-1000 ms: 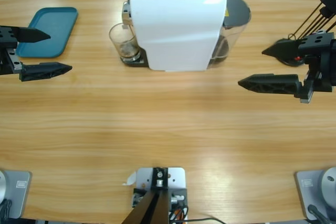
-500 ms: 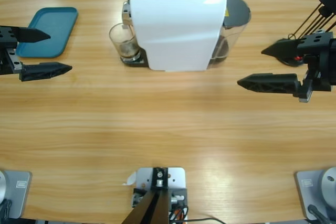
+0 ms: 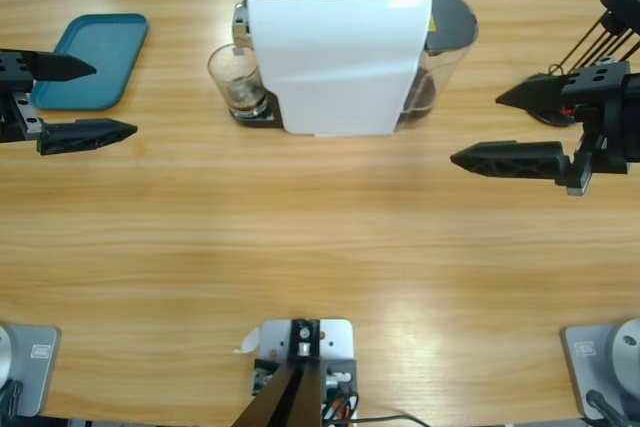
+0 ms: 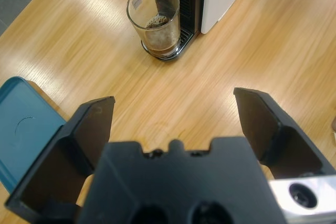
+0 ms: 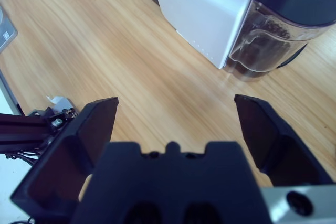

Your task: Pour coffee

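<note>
The coffee [image 4: 157, 35] is being held as a shallow layer in a clear glass [image 3: 235, 79] standing on the drip tray of the white coffee machine [image 3: 335, 52] on the worktop; the glass is being judged light, smooth and breakable, best gripped around its mid wall and kept upright. The left gripper [image 3: 85, 99] and right gripper [image 3: 490, 127] are both being held spread wide and empty, well apart from it. Against the earlier frames, neither gripper is being seen shifted noticeably.

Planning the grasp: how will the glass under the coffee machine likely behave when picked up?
The glass looks smooth and clear, so probably slippery and breakable. Its coffee is only a shallow layer, so likely light, though tilting could spill it.
</note>
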